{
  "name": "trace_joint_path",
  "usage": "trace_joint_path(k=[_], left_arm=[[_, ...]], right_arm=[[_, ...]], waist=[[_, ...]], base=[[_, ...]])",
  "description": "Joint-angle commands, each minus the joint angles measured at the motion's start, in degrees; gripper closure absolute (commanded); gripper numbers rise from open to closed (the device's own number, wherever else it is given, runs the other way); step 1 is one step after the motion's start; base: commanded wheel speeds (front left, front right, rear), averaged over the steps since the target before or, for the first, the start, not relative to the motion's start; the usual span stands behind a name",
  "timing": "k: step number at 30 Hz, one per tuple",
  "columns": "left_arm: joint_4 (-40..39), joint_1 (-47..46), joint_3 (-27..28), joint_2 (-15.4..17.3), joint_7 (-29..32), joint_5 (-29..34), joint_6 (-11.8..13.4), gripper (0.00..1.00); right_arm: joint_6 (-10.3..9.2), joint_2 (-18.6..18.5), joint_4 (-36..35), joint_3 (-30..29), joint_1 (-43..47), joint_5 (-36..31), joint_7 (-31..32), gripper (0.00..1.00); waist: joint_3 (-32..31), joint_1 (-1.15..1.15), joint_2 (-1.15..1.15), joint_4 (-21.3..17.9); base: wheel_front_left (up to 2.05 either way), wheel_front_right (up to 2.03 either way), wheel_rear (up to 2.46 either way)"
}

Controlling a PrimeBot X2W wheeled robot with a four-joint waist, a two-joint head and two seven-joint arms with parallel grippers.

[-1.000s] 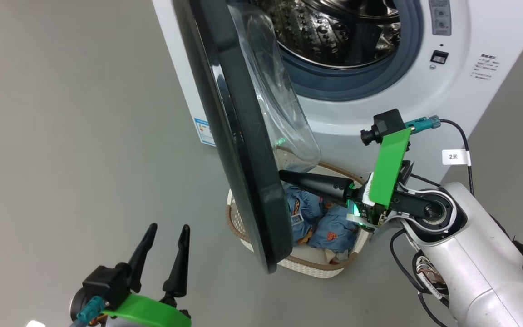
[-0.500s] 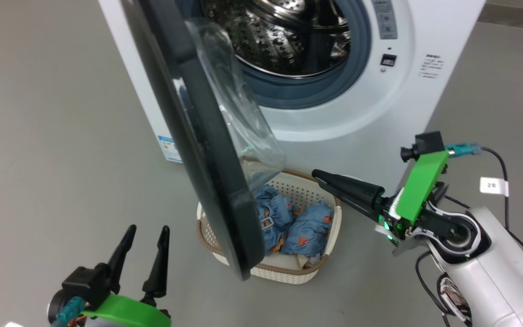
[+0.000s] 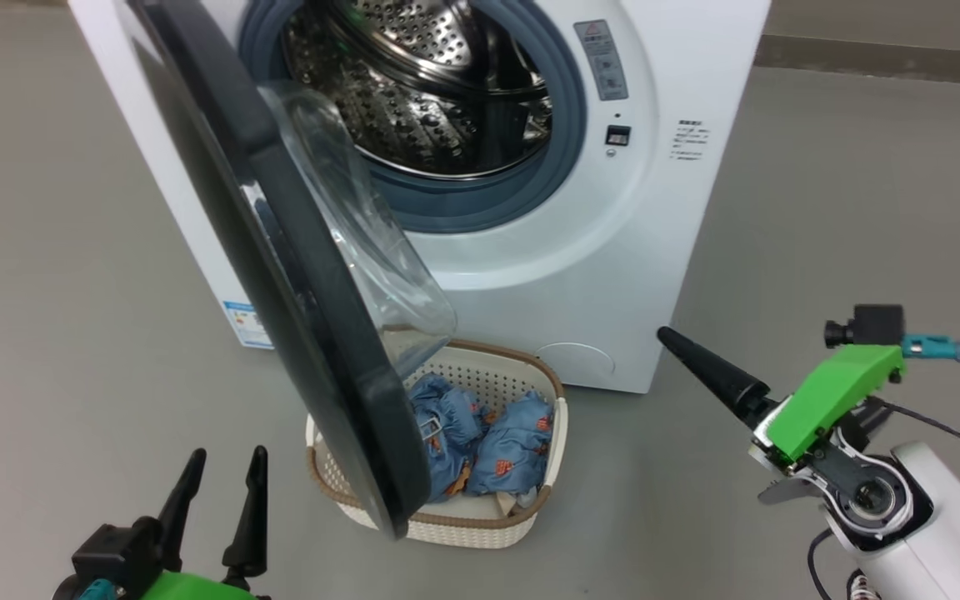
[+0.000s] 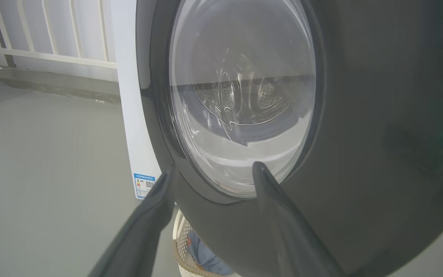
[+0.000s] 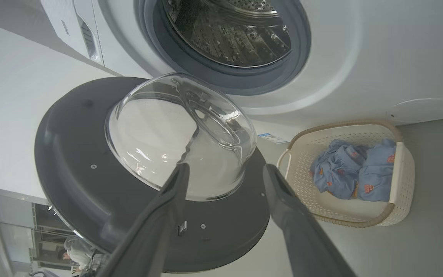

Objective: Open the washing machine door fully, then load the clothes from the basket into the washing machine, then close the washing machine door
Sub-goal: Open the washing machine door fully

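The washing machine (image 3: 655,208) stands with its steel drum (image 3: 413,92) exposed. Its black-rimmed door (image 3: 297,333) is swung out, edge-on in the head view, with the glass bowl facing the machine. Below the door's lower edge the basket (image 3: 480,529) holds blue printed clothes (image 3: 513,442). My right gripper (image 3: 667,336) hangs right of the basket, apart from it; in the right wrist view it (image 5: 225,166) is open and empty, facing the door's inner side (image 5: 71,154) and the basket (image 5: 402,169). My left gripper (image 3: 222,475) is open before the door's outer face (image 4: 360,115).
Grey floor (image 3: 55,292) stretches to the left and right of the machine. A blue label (image 3: 242,321) marks the machine's lower left corner. In the left wrist view a white railing (image 4: 52,30) stands behind. Cables (image 3: 938,425) trail from my right arm.
The head camera has shifted. My right gripper, shut beside the door's inner rim over the basket, has opened and drawn back to the right. The left gripper stays open.
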Motion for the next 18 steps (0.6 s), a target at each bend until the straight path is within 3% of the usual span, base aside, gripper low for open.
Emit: trace_joint_path(k=[1, 13, 18], left_arm=[[-1.35, -0.73, 2.39, 1.21, -0.54, -0.1, -0.21, 0.0], [-1.7, 0.26, 3.64, 0.88, -0.54, 0.56, -0.21, 0.0], [-1.71, 0.72, 4.22, 0.84, -0.54, 0.56, -0.21, 0.0]], right_arm=[[0.33, -1.01, -1.66, 1.23, 0.13, -1.44, -2.75, 0.0], [0.33, -7.84, 2.89, 14.62, 0.8, -9.97, -30.8, 0.0], [0.33, -9.35, 6.3, 18.85, 0.43, -15.01, -35.17, 0.0]], waist=[[-0.54, 0.0, 0.0, -1.16], [-1.08, 0.0, 0.0, -2.13], [-1.09, 0.0, 0.0, -2.38]], base=[[0.0, 0.0, 0.0], [0.0, 0.0, 0.0], [0.0, 0.0, 0.0]])
